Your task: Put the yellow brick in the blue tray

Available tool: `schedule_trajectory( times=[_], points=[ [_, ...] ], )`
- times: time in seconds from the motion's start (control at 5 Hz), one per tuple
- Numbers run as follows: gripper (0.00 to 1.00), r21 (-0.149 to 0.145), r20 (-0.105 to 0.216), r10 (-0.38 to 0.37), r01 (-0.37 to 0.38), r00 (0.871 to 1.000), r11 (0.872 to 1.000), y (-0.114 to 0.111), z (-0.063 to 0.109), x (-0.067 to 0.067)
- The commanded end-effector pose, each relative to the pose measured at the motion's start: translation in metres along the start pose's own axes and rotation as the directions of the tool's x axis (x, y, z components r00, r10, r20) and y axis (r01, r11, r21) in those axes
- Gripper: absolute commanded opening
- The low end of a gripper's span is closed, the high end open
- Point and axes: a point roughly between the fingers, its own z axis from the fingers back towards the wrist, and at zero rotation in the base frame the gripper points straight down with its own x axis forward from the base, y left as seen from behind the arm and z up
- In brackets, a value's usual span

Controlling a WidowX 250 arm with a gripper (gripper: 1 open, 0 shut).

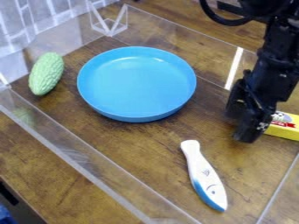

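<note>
Right of the blue tray (136, 83), the fingers (254, 124) were down at the left end of the yellow brick (282, 128); it was moving right along with them.

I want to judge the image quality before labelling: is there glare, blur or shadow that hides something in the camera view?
Camera view: light glare streaks on the clear walls; the picture is soft and low in detail; the dark gripper hides the left end of the yellow brick, so its label is only partly visible and unreadable; the blue tray is evenly lit, with a soft shadow under its rim.
</note>
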Motion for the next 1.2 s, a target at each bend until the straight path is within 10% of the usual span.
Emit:
schedule_trajectory(
  times=[0.0,1.0],
  points=[
    [1.00,0.075,0.097,-0.020,0.013,0.995,0.997,-0.004,0.043,0.010],
    [1.00,0.137,0.168,-0.050,0.027,0.984,0.990,-0.003,0.050,0.031]
  ],
)
